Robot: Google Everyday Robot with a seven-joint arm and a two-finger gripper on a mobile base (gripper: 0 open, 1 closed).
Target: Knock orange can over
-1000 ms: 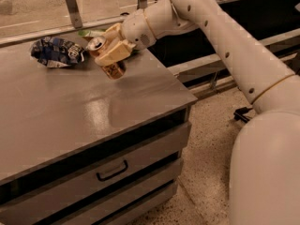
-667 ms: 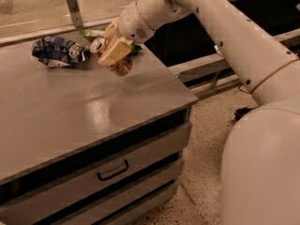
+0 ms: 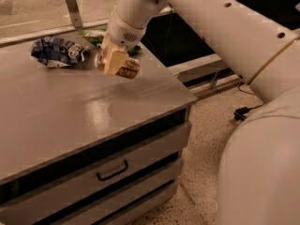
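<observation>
The orange can [image 3: 129, 71] is tipped onto its side at the back of the grey table top [image 3: 70, 121], with its silver rim pointing left. My gripper [image 3: 112, 62] comes down from the upper right on the white arm. Its cream fingers [image 3: 110, 59] are closed around the can's upper half, which they partly hide. The can hangs tilted just above the table surface or touches it; I cannot tell which.
A crumpled blue-and-white chip bag [image 3: 57, 51] lies left of the can. A green snack bag [image 3: 96, 35] lies behind the gripper. A metal post [image 3: 71, 6] stands at the back. The table's right edge and the drawers [image 3: 112, 170] are close by.
The arm has swung more upright above the can, and the can has tipped further toward horizontal. The bags have not moved.
</observation>
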